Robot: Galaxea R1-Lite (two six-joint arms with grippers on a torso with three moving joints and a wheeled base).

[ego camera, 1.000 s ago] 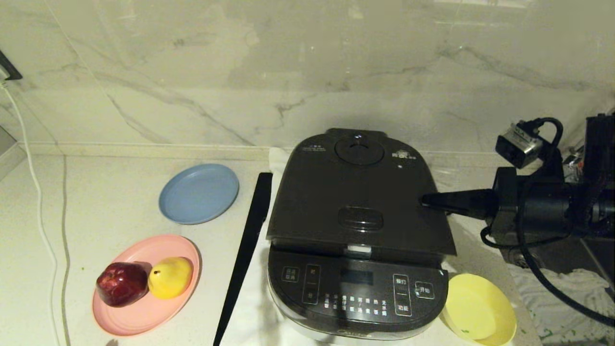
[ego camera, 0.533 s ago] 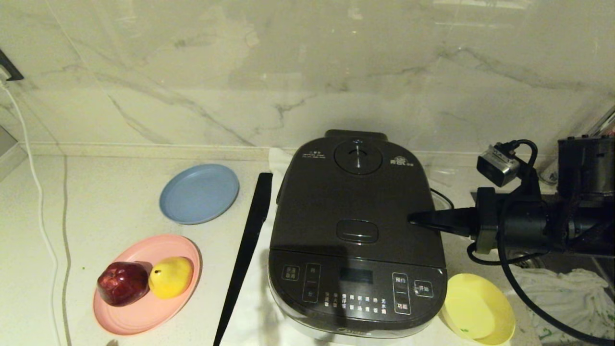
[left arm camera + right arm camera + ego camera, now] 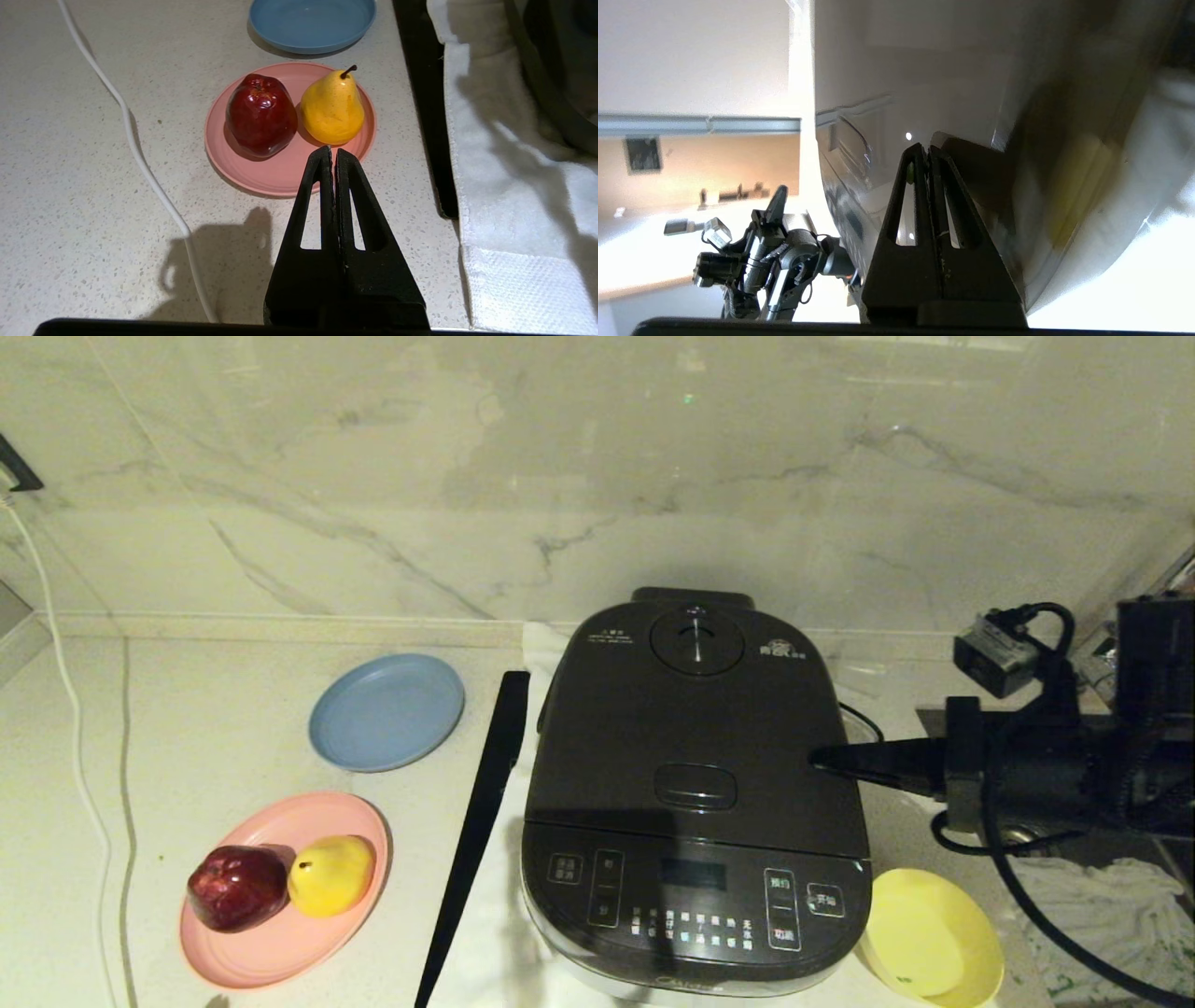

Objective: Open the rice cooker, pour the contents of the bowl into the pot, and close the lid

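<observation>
A second ago the lid (image 3: 695, 719) of the rice cooker (image 3: 695, 803) stood slightly raised at the front, with a gap above the control panel; now it sits flat and flush, as it already did half a second ago. The right tool (image 3: 814, 758), jaws pressed together and holding nothing, lies level with its tip at the lid's right edge, where it has pulled back a little toward the right. By the look of it the closing step is done and the task is at or near its end, though whether the latch has caught cannot be told.

The pot is hidden under the shut lid, so what it holds cannot be seen. The bowl (image 3: 929, 938) stands on the surface (image 3: 215, 728) just right of the cooker's front corner, upright and nearly empty, with only a few green bits (image 3: 902, 978) near its front rim.

Left of the cooker, a blue plate (image 3: 386, 711) lies empty; nearer, a pink plate (image 3: 280, 896) carries a red apple (image 3: 237, 887) and a yellow pear (image 3: 330, 875), touching.

The left tool (image 3: 333, 154), parked left of the cooker near the pink plate, is likewise closed on nothing.
</observation>
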